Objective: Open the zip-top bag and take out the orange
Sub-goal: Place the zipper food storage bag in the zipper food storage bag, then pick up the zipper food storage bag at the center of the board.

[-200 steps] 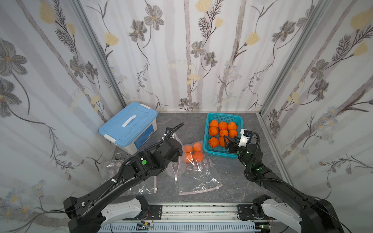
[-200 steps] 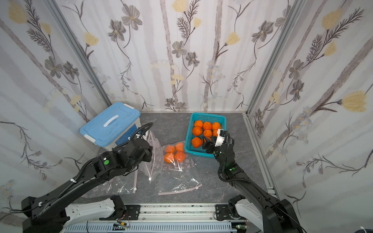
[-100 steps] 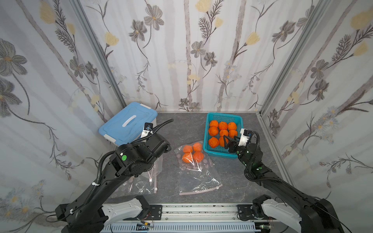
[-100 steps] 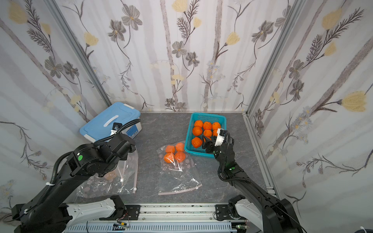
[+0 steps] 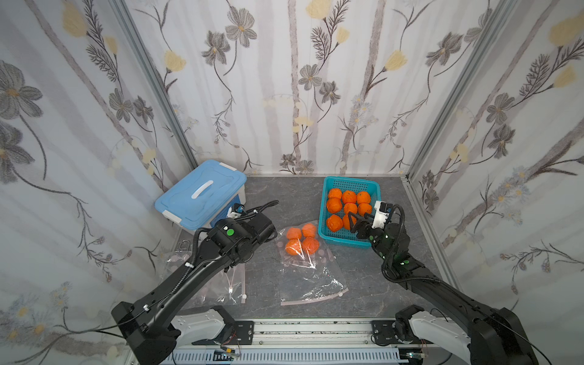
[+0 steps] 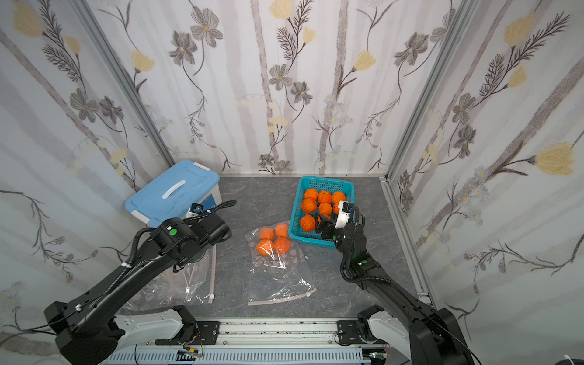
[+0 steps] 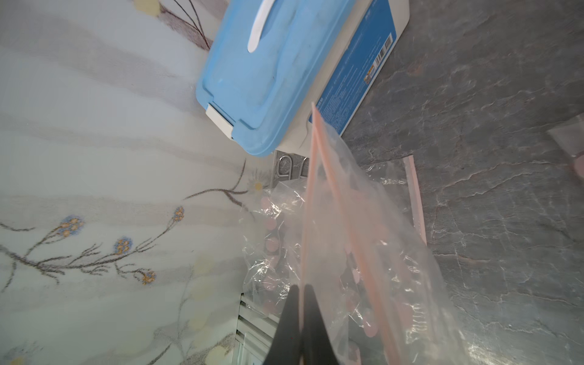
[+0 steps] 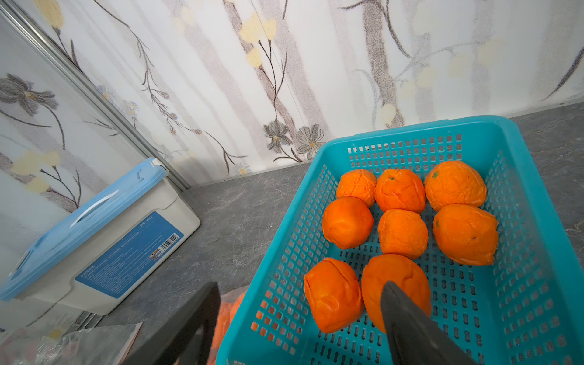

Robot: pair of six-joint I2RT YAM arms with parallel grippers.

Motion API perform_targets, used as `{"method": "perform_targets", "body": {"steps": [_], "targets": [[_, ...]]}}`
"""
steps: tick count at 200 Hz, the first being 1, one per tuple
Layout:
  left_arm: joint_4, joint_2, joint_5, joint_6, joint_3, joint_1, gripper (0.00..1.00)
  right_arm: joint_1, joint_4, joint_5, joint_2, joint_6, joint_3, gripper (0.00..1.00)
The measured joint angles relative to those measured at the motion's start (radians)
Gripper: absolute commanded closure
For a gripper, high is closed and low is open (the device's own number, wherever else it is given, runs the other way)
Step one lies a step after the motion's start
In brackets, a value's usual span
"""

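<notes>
Left gripper (image 7: 302,289): fingers pressed together, pinching the pink zip strip of a clear plastic zip-top bag with pink dots (image 7: 357,246). The held bag extends over another flat clear bag (image 7: 395,177) on the grey marbled tabletop (image 7: 489,126), beside the blue-lidded white storage box (image 7: 262,63).

Right gripper (image 8: 300,284): spread wide, held above the teal perforated plastic basket (image 8: 410,129) of oranges.

Clear zip-top bag of oranges (image 5: 308,275): lies flat mid-table, just beside the basket and untouched. Its four oranges (image 5: 309,245) are bunched at the far end.
</notes>
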Motion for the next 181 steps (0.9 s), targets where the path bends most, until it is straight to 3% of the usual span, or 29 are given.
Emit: {"method": "perform_targets", "body": {"steps": [12,23,44,66,84,121,157,181], "targets": [[0.058,0.030,0.025,0.027,-0.037,0.052,0.98,0.001,0.000,-0.002,0.000,0.000,0.001,0.19],[0.112,0.074,0.040,0.051,-0.060,0.092,0.91,0.001,0.000,-0.002,0.000,0.000,0.002,0.19],[0.217,0.148,0.060,0.092,-0.080,0.132,0.59,0.001,0.000,-0.006,0.000,0.000,0.003,0.19],[0.316,0.201,0.089,0.117,-0.093,0.166,0.31,0.000,0.000,-0.016,0.000,0.000,0.003,0.19],[0.380,0.204,0.132,0.137,-0.099,0.172,0.19,0.000,-0.006,-0.017,-0.002,0.000,0.006,0.19],[0.491,0.056,0.280,0.176,-0.117,0.184,0.11,0.000,-0.040,-0.054,-0.016,-0.005,0.042,0.18],[0.536,-0.130,0.419,0.206,-0.121,0.190,0.15,-0.001,-0.190,-0.107,-0.059,-0.011,0.117,0.21],[0.615,-0.231,0.612,0.216,-0.184,0.190,0.18,-0.001,-0.355,-0.200,-0.131,-0.010,0.125,0.23]]}}
